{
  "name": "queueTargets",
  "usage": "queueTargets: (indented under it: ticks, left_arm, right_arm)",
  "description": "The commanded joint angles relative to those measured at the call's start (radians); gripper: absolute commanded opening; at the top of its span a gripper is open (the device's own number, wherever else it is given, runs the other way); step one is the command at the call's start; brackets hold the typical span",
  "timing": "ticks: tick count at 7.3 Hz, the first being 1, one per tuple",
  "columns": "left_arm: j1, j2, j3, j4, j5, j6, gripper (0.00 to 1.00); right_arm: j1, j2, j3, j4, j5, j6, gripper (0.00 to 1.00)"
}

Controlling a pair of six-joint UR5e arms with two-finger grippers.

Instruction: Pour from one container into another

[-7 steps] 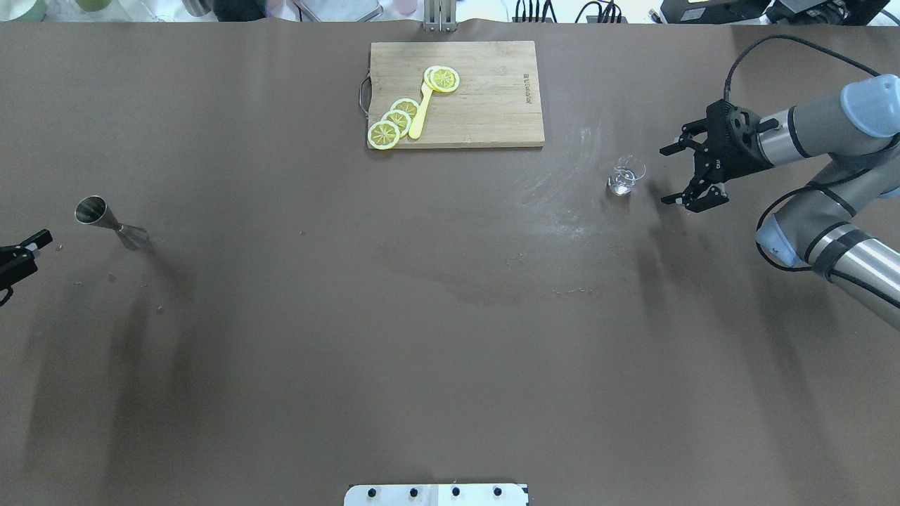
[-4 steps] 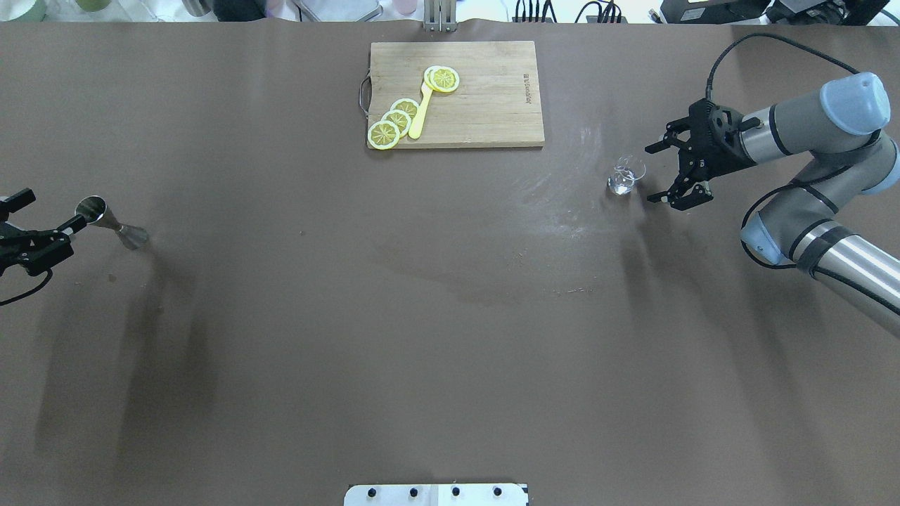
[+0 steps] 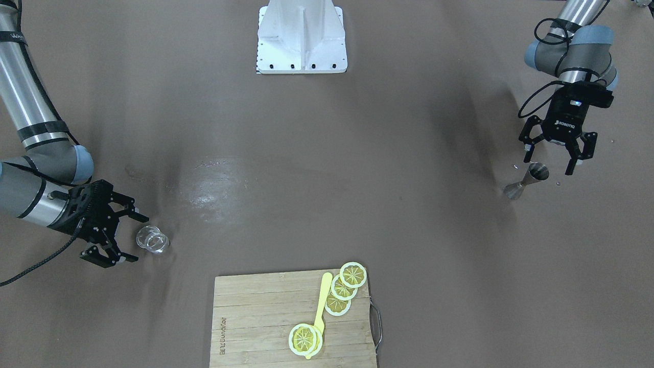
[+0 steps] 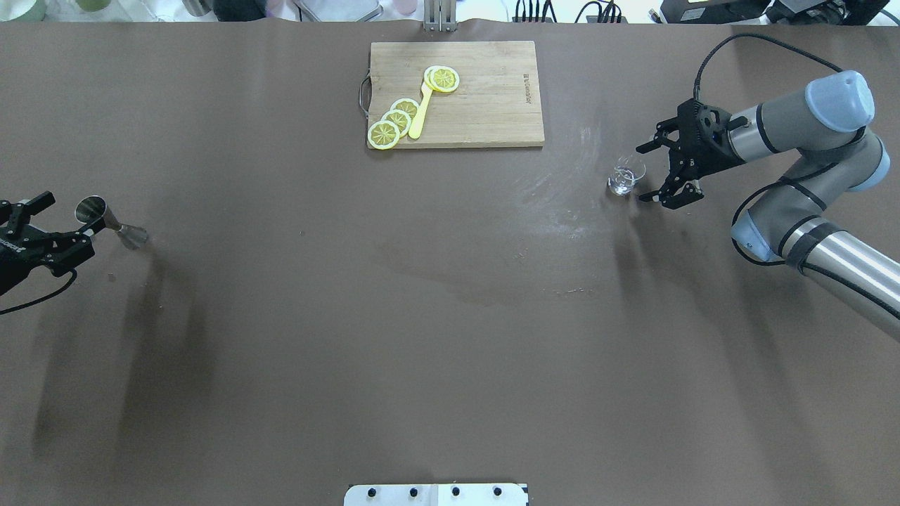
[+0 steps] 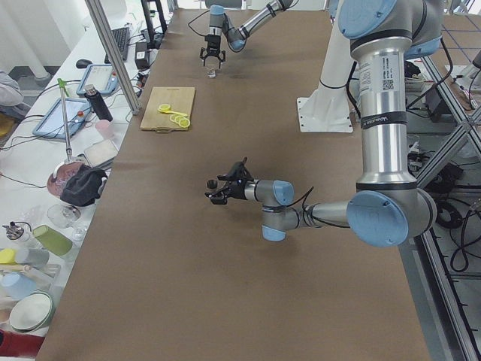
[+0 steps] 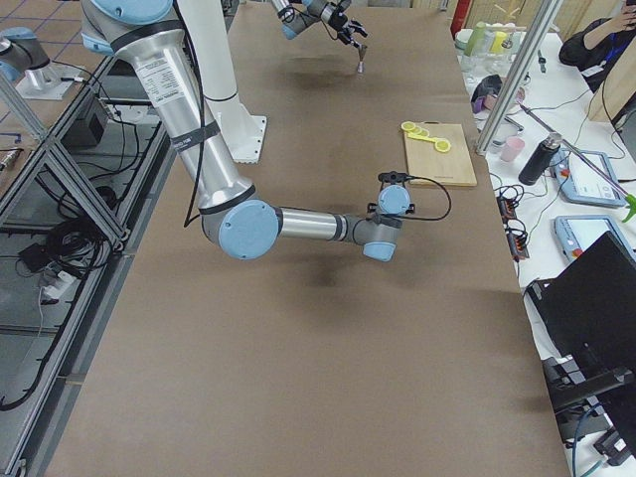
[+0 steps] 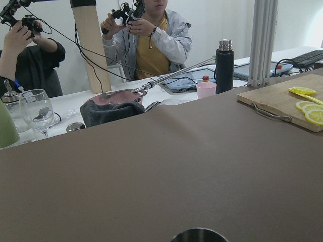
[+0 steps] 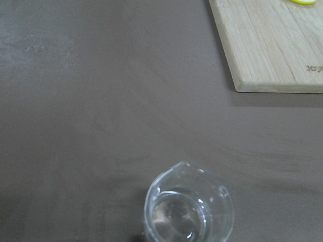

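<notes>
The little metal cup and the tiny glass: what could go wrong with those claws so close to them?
1. The jigger stands tall on a narrow foot, with the open left claw right at its top; a slight brush could tip it.
2. The glass cup is small and smooth, the open right claw beside it; an off-centre squeeze might slide it away instead of gripping.

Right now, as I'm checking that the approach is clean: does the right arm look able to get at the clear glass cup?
Probably yes. The right pincer is open, right beside the glass cup, with nothing standing between them. The cutting board lies well apart.
</notes>
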Motion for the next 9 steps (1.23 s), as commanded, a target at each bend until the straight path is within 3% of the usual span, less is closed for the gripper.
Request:
queueTargets:
  ticks: [1,4,7,9]
  left_arm:
    - [0.002,-0.008,0.007,0.000,0.001,-0.002,0.98]
    - [0.004,-0.051,0.070,0.002,0.027,0.001,0.97]
    - [0.108,-0.043,0.062,0.002,0.227,-0.078,0.97]
    - [0.160,-0.034,0.049,0.003,0.300,-0.092,0.97]
  right_arm:
    - [0.000,0.026,-0.031,0.000,0.000,-0.016,1.00]
    - [-0.003,0.040,-0.043,0.000,0.003,-0.025,0.98]
    - [-0.012,0.048,-0.046,0.000,0.008,-0.024,0.89]
    - [-0.015,0.047,-0.049,0.000,0.008,-0.019,0.81]
